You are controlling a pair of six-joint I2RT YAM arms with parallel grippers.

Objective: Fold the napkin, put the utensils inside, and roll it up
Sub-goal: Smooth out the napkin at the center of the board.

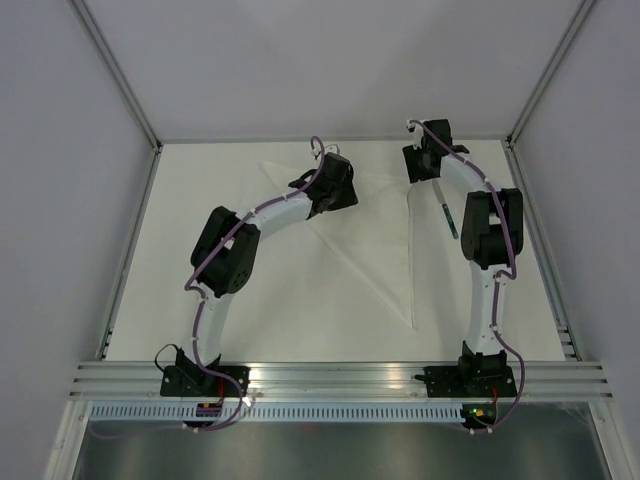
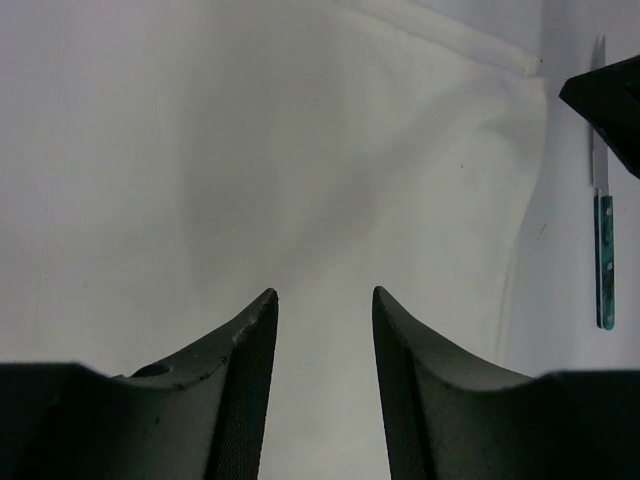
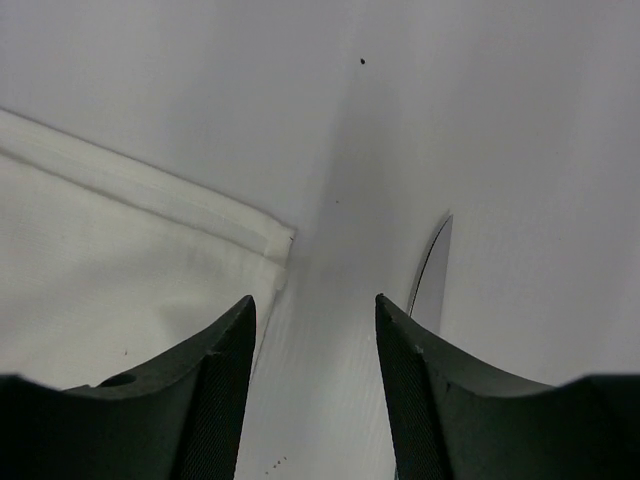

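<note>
The napkin lies flat on the table, folded into a white triangle. My left gripper hovers over the cloth, inside its far edge. In the left wrist view its jaws stand open over the cloth with nothing between them. One of the utensils, a knife with a silvery blade and a teal handle, lies just right of the napkin. My right gripper is at the napkin's far right corner. It is open over bare table, between that corner and the knife blade.
White table with a raised metal frame on the left, right and far sides, and a rail along the near edge. My right gripper shows as a dark shape at the upper right of the left wrist view.
</note>
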